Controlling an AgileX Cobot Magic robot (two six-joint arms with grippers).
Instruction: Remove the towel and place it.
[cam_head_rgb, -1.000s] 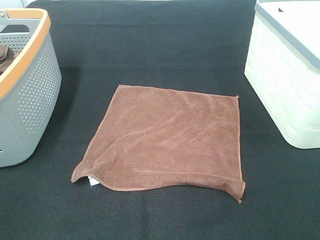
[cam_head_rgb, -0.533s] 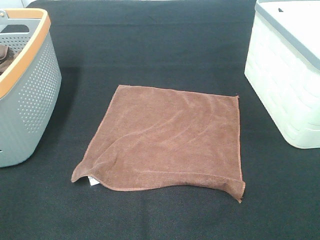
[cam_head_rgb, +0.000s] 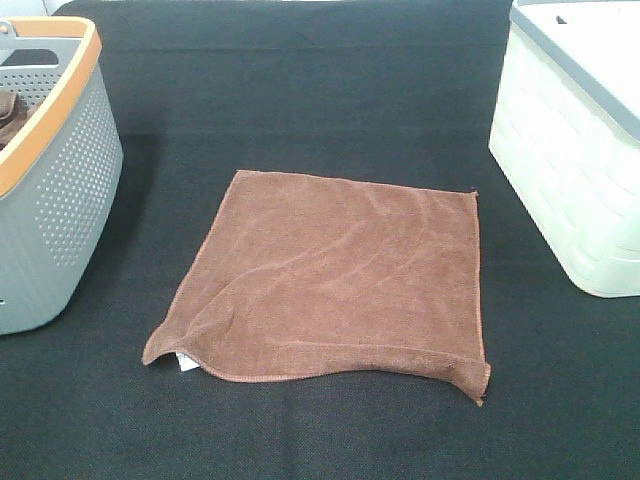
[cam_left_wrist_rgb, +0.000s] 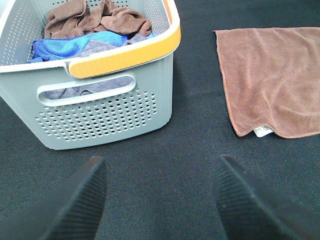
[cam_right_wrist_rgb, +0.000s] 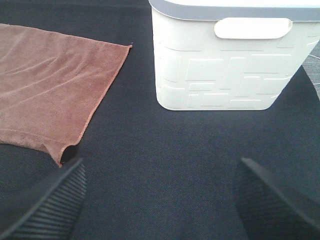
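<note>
**Towel spread flat, both arms back**

Since a second ago nothing has moved: in the high view the towel's near right corner lies just as it did. The towel lies open on the black cloth, between the grey basket on the left and the white basket on the right, touching neither. Its near left corner is curled up, showing the white tag. No arm reaches into this view. I judge the towel already out and laid down, so the step in hand is either finished or waiting on a final placing; if it must go into the white basket, the next move calls for a pinch at a raised corner.

From the left wrist, the left gripper hangs released, jaws wide apart, over bare cloth, holding nothing. The grey basket stands just ahead with an orange rim, holding darker brown, blue and grey cloths. The towel lies off to one side, tag corner nearest.

From the right wrist, the right gripper is likewise spread and empty above the cloth. The white basket stands ahead; the towel's lifted corner sits close to one fingertip.

The surface is a dark woven cover, flat. Little of the room shows.
</note>
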